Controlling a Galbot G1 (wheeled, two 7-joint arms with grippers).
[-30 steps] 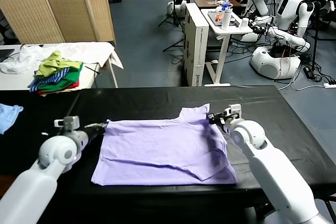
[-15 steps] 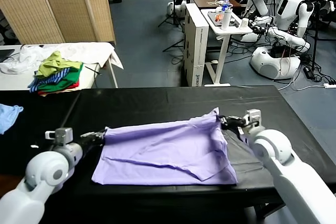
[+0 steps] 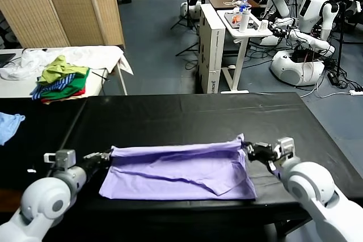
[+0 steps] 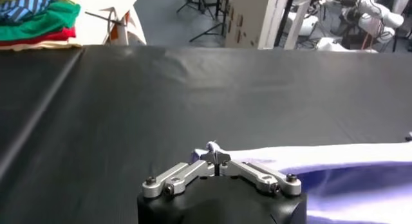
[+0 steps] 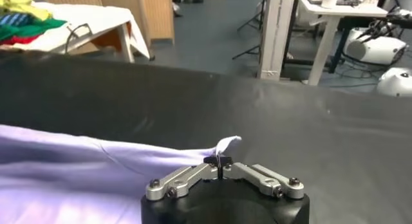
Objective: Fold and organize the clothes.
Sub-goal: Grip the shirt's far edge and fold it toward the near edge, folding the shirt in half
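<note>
The pale lilac T-shirt point(image 3: 181, 168) lies on the black table point(image 3: 187, 111), its far half lifted and drawn toward the near edge. My left gripper point(image 3: 108, 154) is shut on the shirt's far left corner, seen as a small tuft in the left wrist view point(image 4: 215, 156). My right gripper point(image 3: 248, 149) is shut on the far right corner, which sticks up between the jaws in the right wrist view point(image 5: 220, 158). The held edge point(image 3: 176, 148) stretches taut between the two grippers. The lilac fabric also shows in the left wrist view point(image 4: 347, 174) and the right wrist view point(image 5: 77, 180). No print shows.
A pile of green, blue-striped and red garments point(image 3: 59, 80) sits on a white-covered table at the far left. A small light blue cloth point(image 3: 8, 124) lies at the left edge. A white cart point(image 3: 244, 21) and other robots point(image 3: 309, 21) stand behind the table.
Both grippers have pulled the shirt's far edge up and toward the near side, folding it over the lower half. Both arms have drawn back toward me.
</note>
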